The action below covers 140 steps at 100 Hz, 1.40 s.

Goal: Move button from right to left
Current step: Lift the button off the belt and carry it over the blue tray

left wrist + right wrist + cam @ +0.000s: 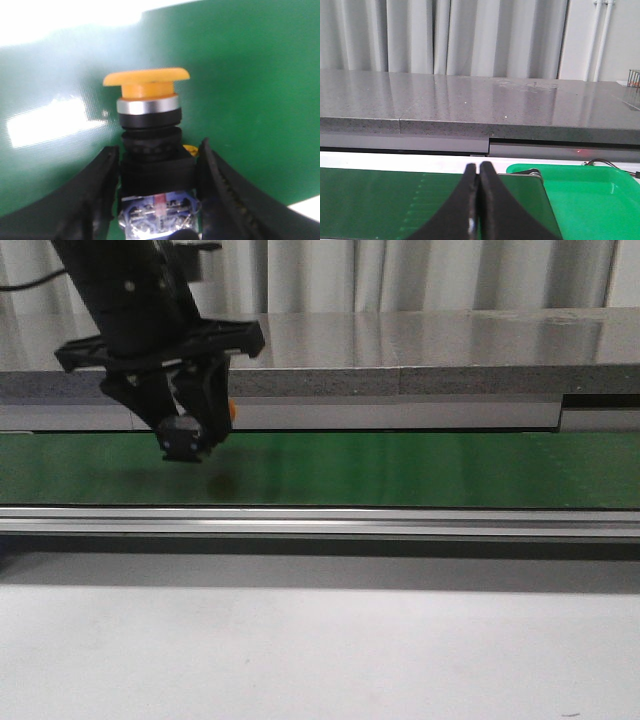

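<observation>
The button has a round yellow cap on a black boxy body with red and blue marks at its base. My left gripper is shut on the black body, one finger on each side. In the front view my left gripper holds the button just above the green belt at the left, with a bit of orange showing behind a finger. My right gripper is shut and empty over the right end of the belt. It does not show in the front view.
A grey stone ledge runs behind the belt and a metal rail runs along its front. A bright green tray sits past the belt's right end. A white table lies in front.
</observation>
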Each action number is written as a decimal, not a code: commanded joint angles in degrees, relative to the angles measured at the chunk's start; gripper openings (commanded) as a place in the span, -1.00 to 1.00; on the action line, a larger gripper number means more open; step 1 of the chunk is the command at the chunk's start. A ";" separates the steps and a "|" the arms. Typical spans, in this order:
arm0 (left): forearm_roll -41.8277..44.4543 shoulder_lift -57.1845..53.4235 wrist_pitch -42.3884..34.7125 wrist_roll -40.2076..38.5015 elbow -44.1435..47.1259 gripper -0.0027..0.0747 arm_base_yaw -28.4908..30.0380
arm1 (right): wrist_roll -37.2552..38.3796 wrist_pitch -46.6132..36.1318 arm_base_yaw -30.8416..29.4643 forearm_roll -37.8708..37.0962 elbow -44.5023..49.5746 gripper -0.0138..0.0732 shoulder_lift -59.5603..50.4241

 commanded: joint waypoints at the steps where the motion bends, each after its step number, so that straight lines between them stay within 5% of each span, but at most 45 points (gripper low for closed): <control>1: 2.05 -6.73 -0.90 -0.55 -1.79 -0.43 1.66 | -0.06 -4.95 0.02 -0.35 -1.46 -0.84 -0.26; 46: 5.57 -12.69 5.62 4.34 -1.79 -0.43 21.33 | -0.06 -4.95 0.02 -0.35 -1.46 -0.84 -0.26; 94: 5.34 -12.69 1.49 14.20 4.45 -0.43 42.43 | -0.06 -4.95 0.02 -0.35 -1.46 -0.84 -0.26; 140: 5.34 -7.55 -9.06 21.31 12.71 -0.44 47.09 | -0.06 -4.95 0.02 -0.35 -1.46 -0.84 -0.26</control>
